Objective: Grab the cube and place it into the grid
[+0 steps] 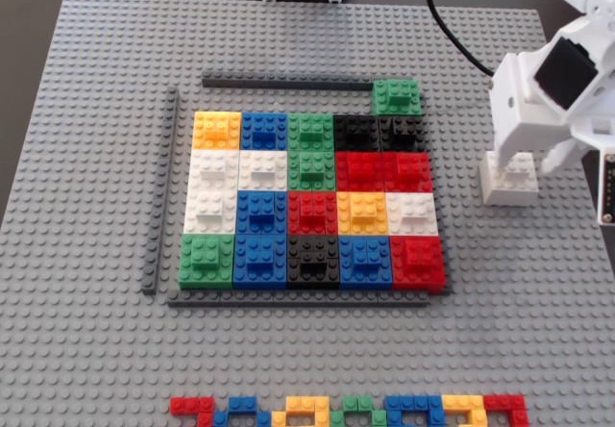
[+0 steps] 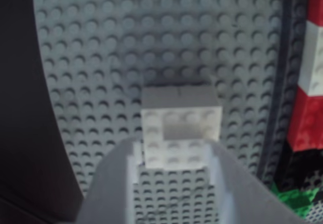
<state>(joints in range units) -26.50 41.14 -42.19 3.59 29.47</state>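
Note:
The white cube (image 1: 509, 179) sits on the light grey baseplate to the right of the grid (image 1: 312, 196), apart from it. My gripper (image 1: 515, 163) stands directly over the cube. In the wrist view the cube (image 2: 179, 115) lies between my two fingertips, with its raised brick on top. My gripper (image 2: 176, 151) has its jaws on either side of the cube at its near end, not yet shut on it. The cube still rests on the plate. The grid's red, white and green edge (image 2: 305, 118) shows at the right of the wrist view.
A green block (image 1: 396, 96) of the same shape stands off the grid's top right corner, at the end of a dark grey strip (image 1: 288, 83). A thin strip of small coloured bricks (image 1: 346, 411) runs along the front edge. A black cable (image 1: 461, 33) hangs at the back right.

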